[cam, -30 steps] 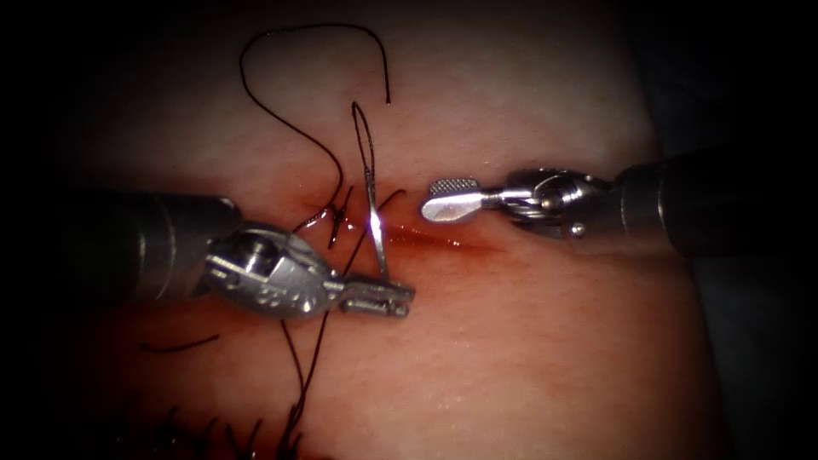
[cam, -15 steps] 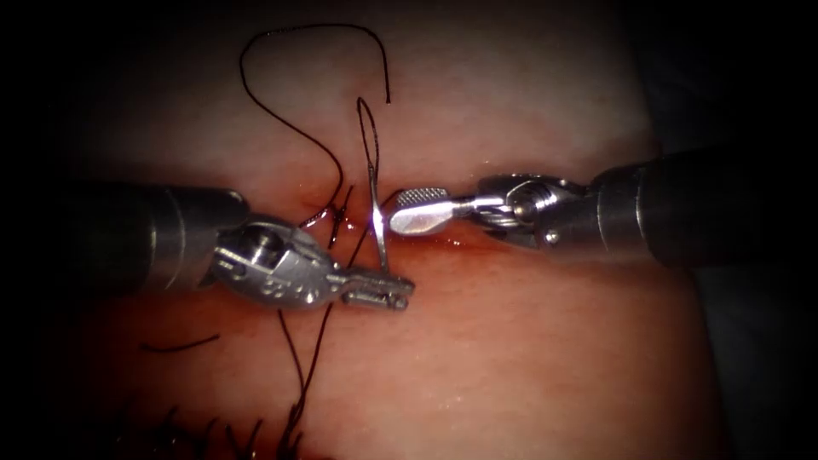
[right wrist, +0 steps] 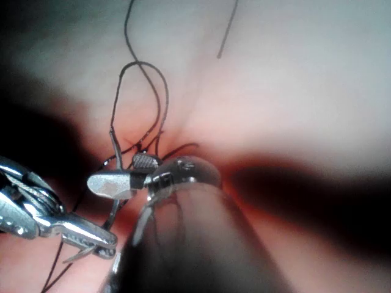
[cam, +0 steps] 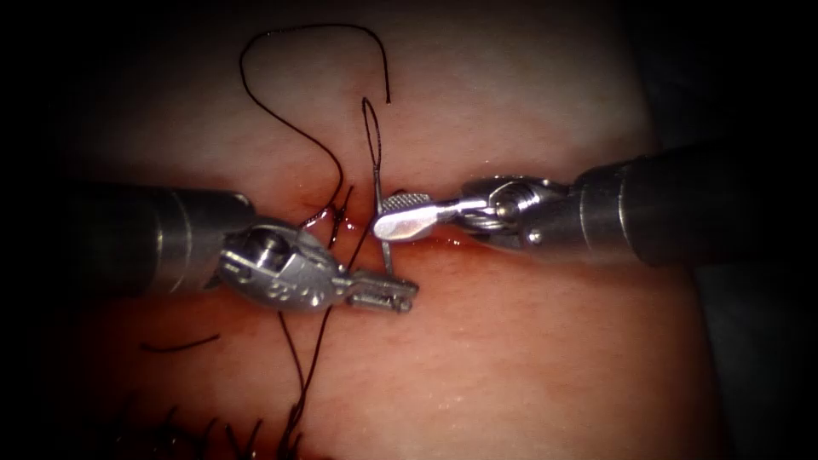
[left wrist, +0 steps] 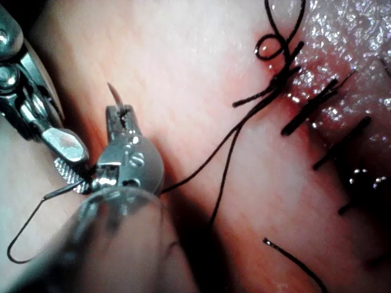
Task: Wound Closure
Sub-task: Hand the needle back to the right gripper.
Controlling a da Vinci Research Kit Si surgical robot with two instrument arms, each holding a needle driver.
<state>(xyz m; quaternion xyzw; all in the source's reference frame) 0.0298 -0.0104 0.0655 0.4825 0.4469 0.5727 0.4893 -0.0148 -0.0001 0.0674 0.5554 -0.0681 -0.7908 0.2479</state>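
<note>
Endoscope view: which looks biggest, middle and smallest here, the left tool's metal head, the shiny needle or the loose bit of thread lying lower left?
1. Left tool, its head holding the needle low on its curve.
2. Needle, clear of the tissue, the right tool's open jaws at its middle.
3. Cut thread end, close to the needle in length; unsure.

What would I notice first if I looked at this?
Two shiny metal tools meet at the middle of the tissue. The left tool grips a curved needle near its pointed end, holding it upright above the cut, and the right tool has its open jaws around the needle's upper part. Dark thread loops in big curls above them.
</note>
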